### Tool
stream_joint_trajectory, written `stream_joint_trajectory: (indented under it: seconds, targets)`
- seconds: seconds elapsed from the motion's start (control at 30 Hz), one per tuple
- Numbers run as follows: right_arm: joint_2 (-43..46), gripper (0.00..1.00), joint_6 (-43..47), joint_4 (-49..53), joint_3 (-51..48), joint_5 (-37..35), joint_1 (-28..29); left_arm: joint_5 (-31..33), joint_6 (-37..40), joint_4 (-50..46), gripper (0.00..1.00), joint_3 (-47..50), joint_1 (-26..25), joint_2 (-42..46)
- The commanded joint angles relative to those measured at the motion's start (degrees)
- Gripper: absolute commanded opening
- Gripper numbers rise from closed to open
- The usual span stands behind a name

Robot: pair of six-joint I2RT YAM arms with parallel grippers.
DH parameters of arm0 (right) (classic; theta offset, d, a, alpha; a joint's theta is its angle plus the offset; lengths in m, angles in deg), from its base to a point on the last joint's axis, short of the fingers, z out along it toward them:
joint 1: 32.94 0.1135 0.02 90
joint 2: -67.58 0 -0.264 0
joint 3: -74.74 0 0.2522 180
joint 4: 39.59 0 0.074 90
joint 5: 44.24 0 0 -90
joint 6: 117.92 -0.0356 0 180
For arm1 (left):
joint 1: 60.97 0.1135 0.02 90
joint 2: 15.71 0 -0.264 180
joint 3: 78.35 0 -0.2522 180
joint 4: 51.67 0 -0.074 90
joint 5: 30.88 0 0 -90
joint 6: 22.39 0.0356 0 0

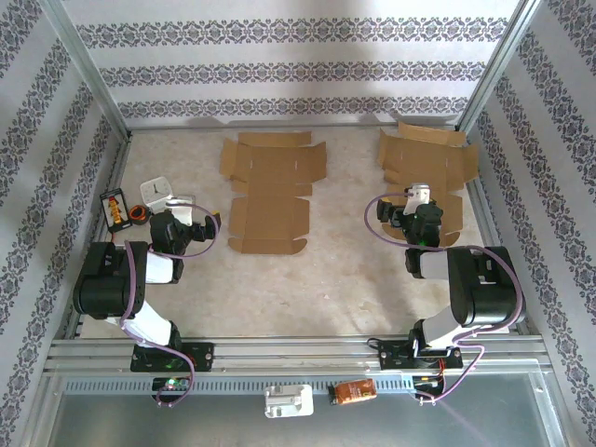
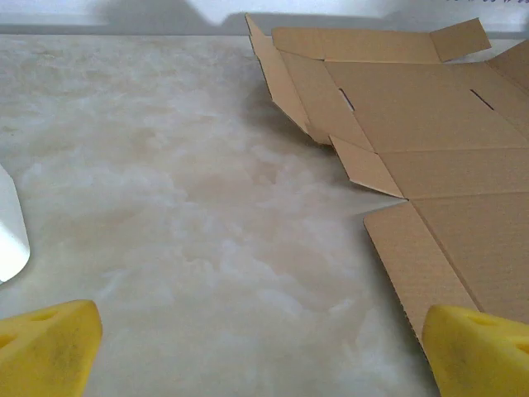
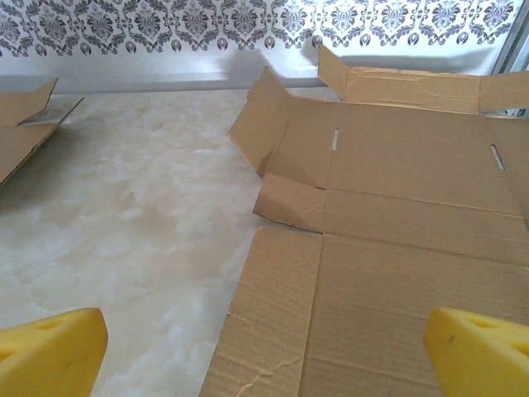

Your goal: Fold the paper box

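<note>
One paper box lies unfolded and flat in the middle of the table, its brown flaps spread out. A second flat cardboard blank lies at the back right. My left gripper hovers open just left of the middle blank. In the left wrist view the left gripper has bare table between its yellow fingertips, and the blank sits to the right. My right gripper is open over the near edge of the right blank. The right wrist view has that cardboard under the right gripper.
A small white clock, a black and orange item and an orange ring sit at the far left. Metal frame posts and patterned walls enclose the table. A white part and an orange pack rest on the near rail.
</note>
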Motion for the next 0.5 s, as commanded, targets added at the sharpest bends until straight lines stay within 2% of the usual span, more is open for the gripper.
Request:
stream_joint_trajectory:
  seconds: [0.0,0.07,0.2,0.47]
  targets:
    - [0.08,0.98,0.81,-0.60,-0.36,0.62,0.32,-0.76,0.93,0.99,1.00,-1.00,-0.36,0.09]
    - [0.07,0.98,0.74,-0.62,-0.34,0.62,0.33,-0.21,0.66,1.12,1.00,-0.91,-0.36,0.16]
    - [0.07,0.98,0.75,-0.60,-0.33,0.62,0.28,11.30,-3.62,4.60,1.00,1.12,-0.36,0.32]
    - [0.07,0.98,0.60,-0.54,-0.29,0.70,0.25,11.98,-3.88,5.87,1.00,1.82,-0.36,0.36]
